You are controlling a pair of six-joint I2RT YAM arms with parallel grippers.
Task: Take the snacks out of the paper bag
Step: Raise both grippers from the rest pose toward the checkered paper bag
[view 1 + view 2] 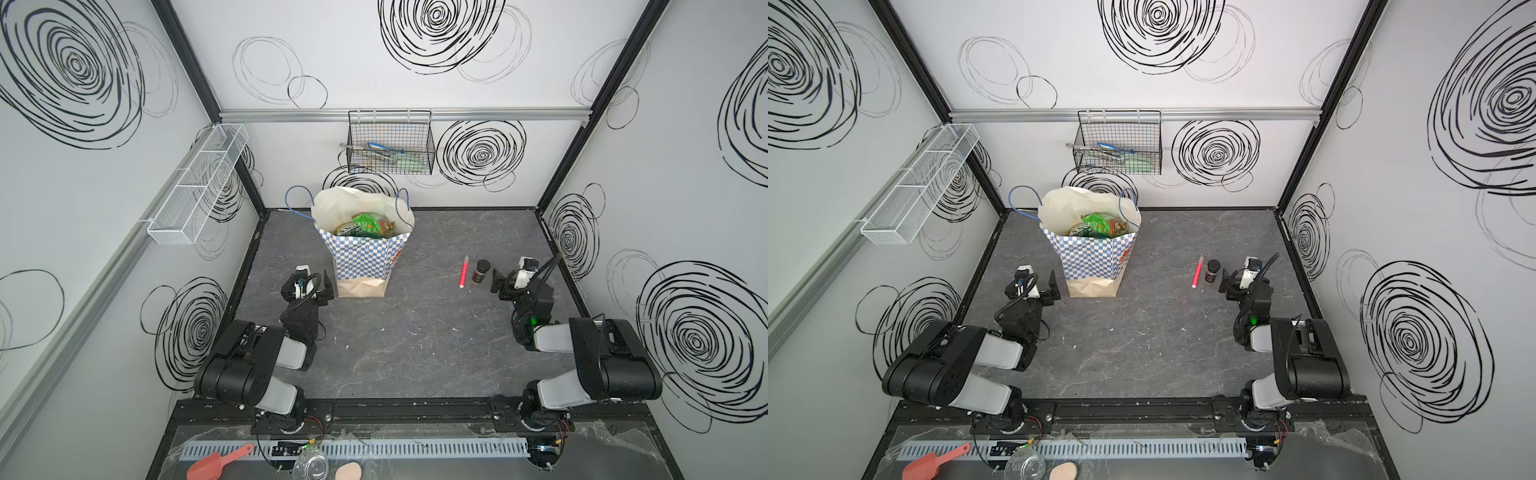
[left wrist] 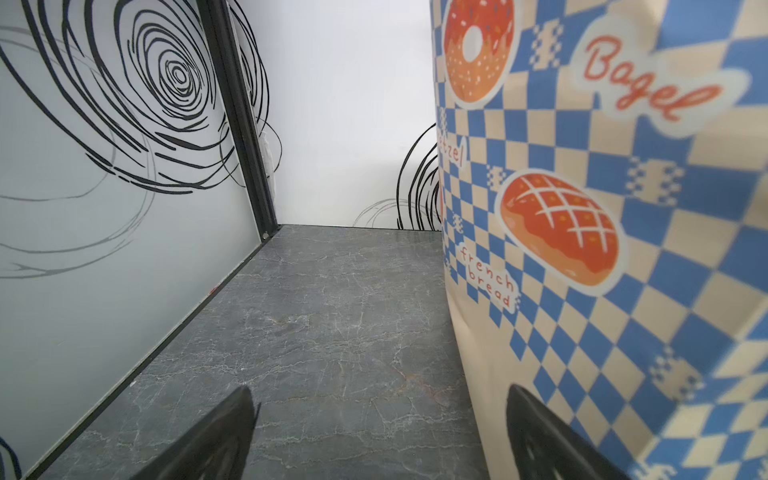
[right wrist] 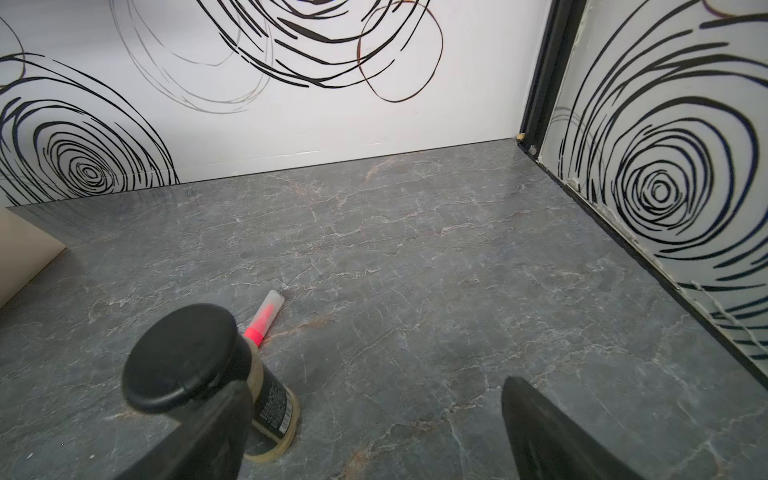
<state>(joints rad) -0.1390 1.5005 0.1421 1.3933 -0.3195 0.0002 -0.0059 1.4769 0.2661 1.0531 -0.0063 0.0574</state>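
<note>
Paper bag [image 1: 360, 259]: upright on worktop [image 1: 415, 340], mouth open.
Snacks [image 1: 371, 225]: green packets inside bag, near its top.
Left hand [image 2: 380, 399]: released, empty, just beside bag's base.
Right hand [image 3: 376, 386]: released, empty, jar [image 3: 195, 357] and marker [image 3: 262, 320] beside it.

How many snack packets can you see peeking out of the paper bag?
2: a green packet on top inside the paper bag, and a paler packet beside it, partly covered. More may hide underneath.
</note>
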